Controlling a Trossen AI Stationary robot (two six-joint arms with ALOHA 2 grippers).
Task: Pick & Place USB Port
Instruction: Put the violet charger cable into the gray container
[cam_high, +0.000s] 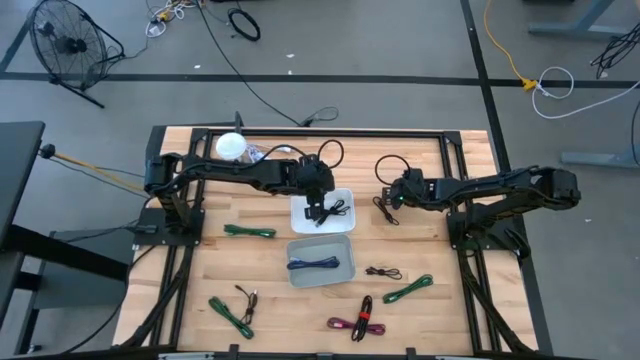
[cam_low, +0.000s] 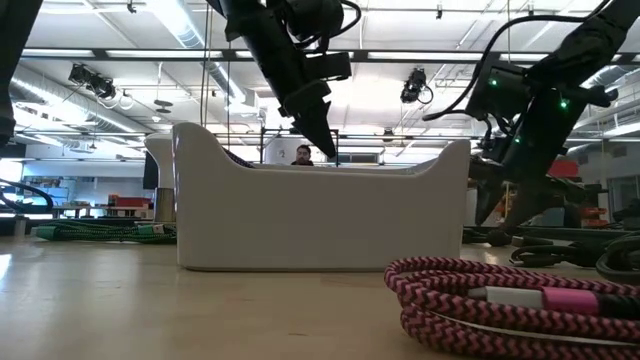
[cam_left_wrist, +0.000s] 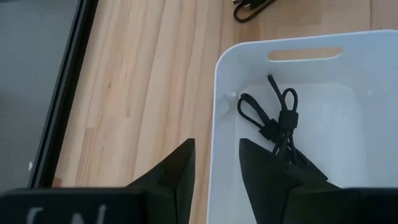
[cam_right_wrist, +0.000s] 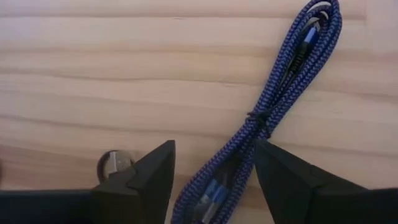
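Note:
A white tray (cam_high: 300, 205) stands mid-table with a bundled black cable (cam_left_wrist: 280, 118) lying on its floor. My left gripper (cam_left_wrist: 216, 155) is open above the tray's far wall, both fingers higher than the tray. To the tray's right, a blue braided USB cable bundle (cam_right_wrist: 273, 106) lies flat on the wood. My right gripper (cam_right_wrist: 214, 155) is open and slants down over the bundle's end, a finger on either side. Whether either finger touches it, I cannot tell.
A grey bin (cam_high: 320, 278) nearer the front edge holds a blue cable (cam_high: 315, 264). Green cables (cam_high: 248, 231) (cam_high: 408, 289), black ones (cam_high: 383, 272) (cam_high: 246, 296) and a pink one (cam_high: 355, 322) lie on the near half. A person (cam_low: 302, 155) shows far behind.

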